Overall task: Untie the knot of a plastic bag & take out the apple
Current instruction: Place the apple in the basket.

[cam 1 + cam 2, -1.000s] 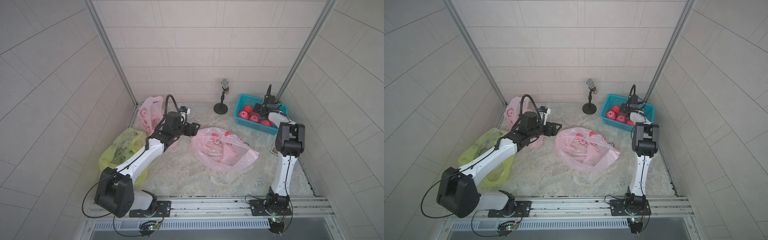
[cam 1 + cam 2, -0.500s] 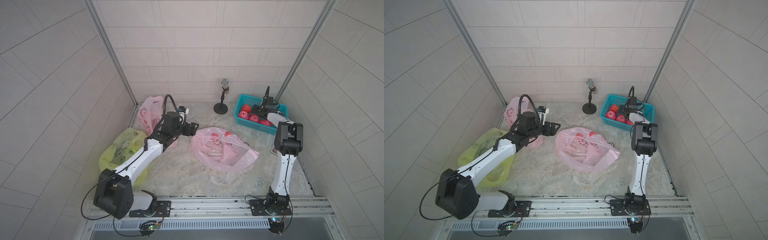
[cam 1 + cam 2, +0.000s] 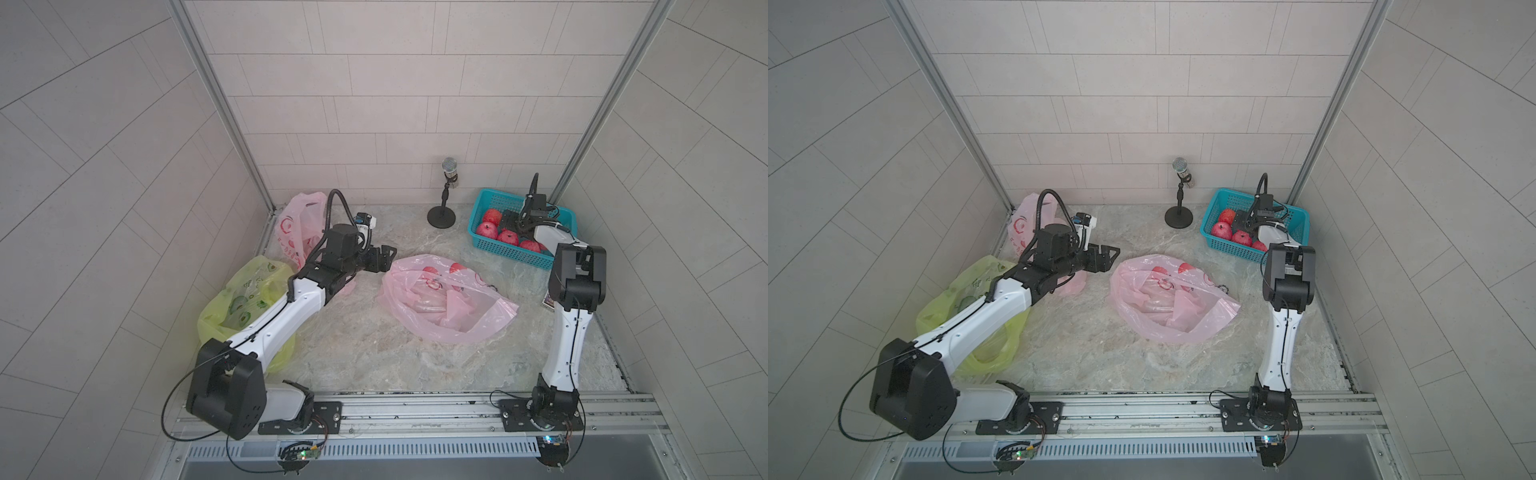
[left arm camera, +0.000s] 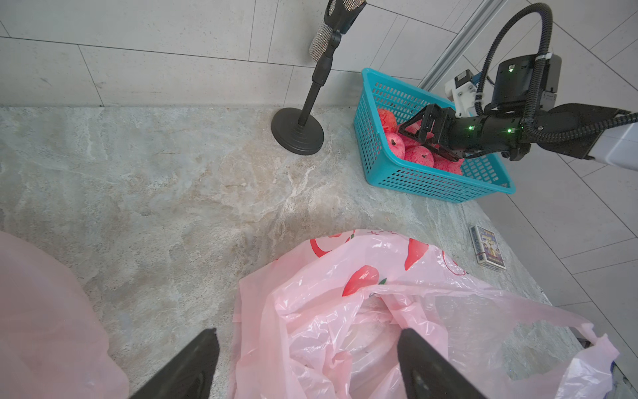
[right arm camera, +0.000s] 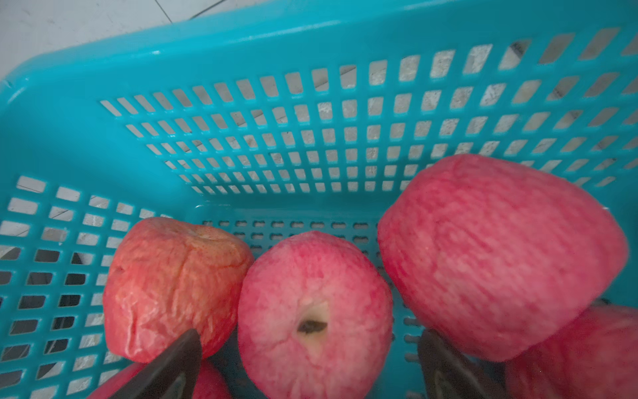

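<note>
Right claw (image 5: 309, 336) opened wider; apple (image 5: 314, 311) loose in basket (image 5: 241, 51)

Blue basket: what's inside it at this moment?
Several red apples lie in the blue basket, with the right gripper among them, jaws open either side of one apple. The arm and piled fruit hide much of the floor, so the full count cannot be told.

Left arm (image 3: 291, 311) reaches from lower left toward frame centre in both top views, its forearm slanting up to the right. Left gripper (image 3: 385, 257) points rightward, jaws spread wide. Right arm (image 3: 567, 332) stands upright at right, elbow folded toward upper right. Right gripper (image 4: 426, 134) tilts downward, jaws spread.
</note>
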You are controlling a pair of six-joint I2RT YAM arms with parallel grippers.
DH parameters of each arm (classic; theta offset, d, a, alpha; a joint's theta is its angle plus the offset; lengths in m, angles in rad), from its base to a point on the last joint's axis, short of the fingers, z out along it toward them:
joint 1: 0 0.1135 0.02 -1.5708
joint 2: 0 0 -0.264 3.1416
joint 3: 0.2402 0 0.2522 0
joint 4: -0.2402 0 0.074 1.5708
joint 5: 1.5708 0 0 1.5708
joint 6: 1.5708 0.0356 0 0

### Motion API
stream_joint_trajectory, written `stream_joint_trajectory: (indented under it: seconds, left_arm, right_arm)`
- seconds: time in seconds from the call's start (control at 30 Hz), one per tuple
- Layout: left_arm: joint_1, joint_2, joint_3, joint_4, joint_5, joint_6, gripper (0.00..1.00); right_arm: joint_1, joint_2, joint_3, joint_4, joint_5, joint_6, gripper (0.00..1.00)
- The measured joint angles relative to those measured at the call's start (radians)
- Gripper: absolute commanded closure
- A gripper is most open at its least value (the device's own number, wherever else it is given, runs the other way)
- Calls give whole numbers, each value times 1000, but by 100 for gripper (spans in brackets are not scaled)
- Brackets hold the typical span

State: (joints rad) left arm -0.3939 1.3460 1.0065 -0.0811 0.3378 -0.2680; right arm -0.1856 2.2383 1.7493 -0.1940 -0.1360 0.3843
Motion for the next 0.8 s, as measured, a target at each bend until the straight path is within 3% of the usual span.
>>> stream_joint_trajectory:
  seconds: [0.13, 0.23, 0.57, 0.8]
  left_arm:
    - [1, 0, -2, 0, -2, 0, 10]
    - [1, 1, -2, 0, -3, 8, 0]
    - [19, 27, -1, -10, -35, 25, 0]
    - [98, 26, 1, -46, -108, 41, 0]
  right_arm:
    - [2, -19, -13, -12, 0, -3, 0]
    - [7, -71, -57, -13, 3, -3, 0]
    - [51, -323, -249, 12, 11, -2, 0]
    - [167, -621, -467, 20, 29, 6, 0]
